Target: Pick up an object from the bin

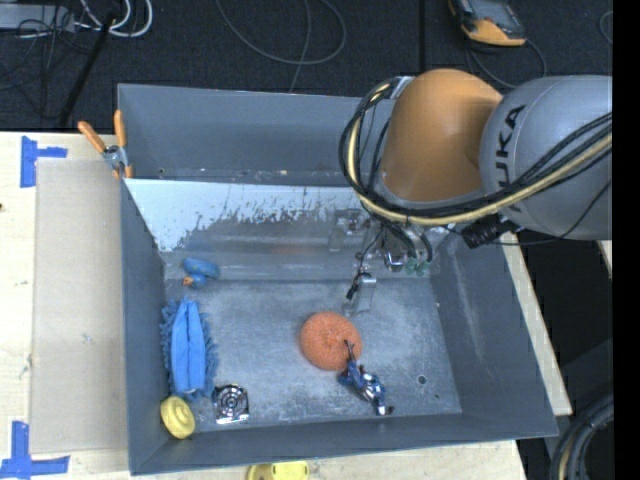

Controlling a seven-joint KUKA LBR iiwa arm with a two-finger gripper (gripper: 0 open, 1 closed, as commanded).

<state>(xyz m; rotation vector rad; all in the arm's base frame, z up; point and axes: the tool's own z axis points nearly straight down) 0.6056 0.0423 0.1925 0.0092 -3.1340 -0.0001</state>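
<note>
- While the gripper (360, 296) hangs low inside the bin (240, 138), the thing nearest to it is a round orange ball (327, 341) with a rough surface.
- This ball lies on the grey floor just beside the jaws, on their side toward the near wall and slightly to the picture's left. I cannot tell whether the two touch.
- Whether the jaws are open or closed I cannot tell, because the wrist and its cables cover most of them.
- Beyond the ball, farther from the jaws in the same direction, lies a small blue toy (365, 387) with dark parts. Its upper end is touching the ball's lower edge, or very nearly.
- Well apart from the jaws, toward the picture's left, a long blue brush (187, 346) lies along the left wall.
- Near the lower end of the brush, a yellow wheel (178, 416) sits in the corner, and a shiny metal piece (230, 403) lies just beside it, on the side nearer the jaws.
- At about the height of the jaws but far to their left, a little blue lump (200, 268) rests by the far wall.
</note>
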